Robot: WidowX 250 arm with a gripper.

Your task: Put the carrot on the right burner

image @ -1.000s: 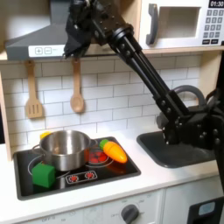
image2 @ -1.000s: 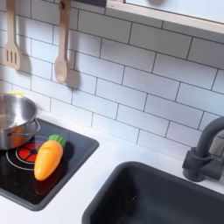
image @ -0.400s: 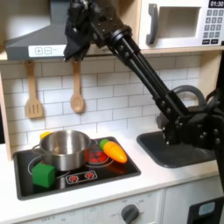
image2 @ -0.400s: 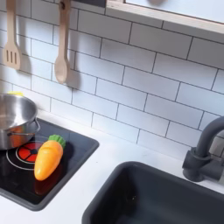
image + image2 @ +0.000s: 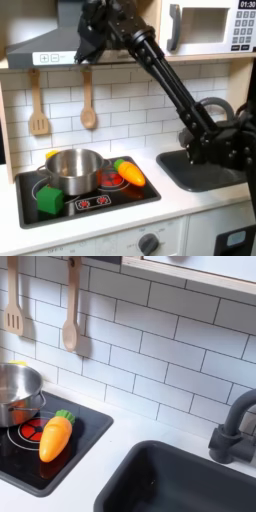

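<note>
The tool (image 5: 88,42) hangs high by the range hood in the first exterior view, well above the stove (image 5: 140,190), and I cannot tell whether its jaws stand wide or narrow. The carrot (image 5: 55,436) already lies on the red burner (image 5: 30,432) just beside the pot (image 5: 15,391), green top toward the wall; the sensible thing now, I'd judge, is to keep the arm up and leave it alone. Against the earlier frames, the tool has shifted slightly while the carrot has not moved.
</note>
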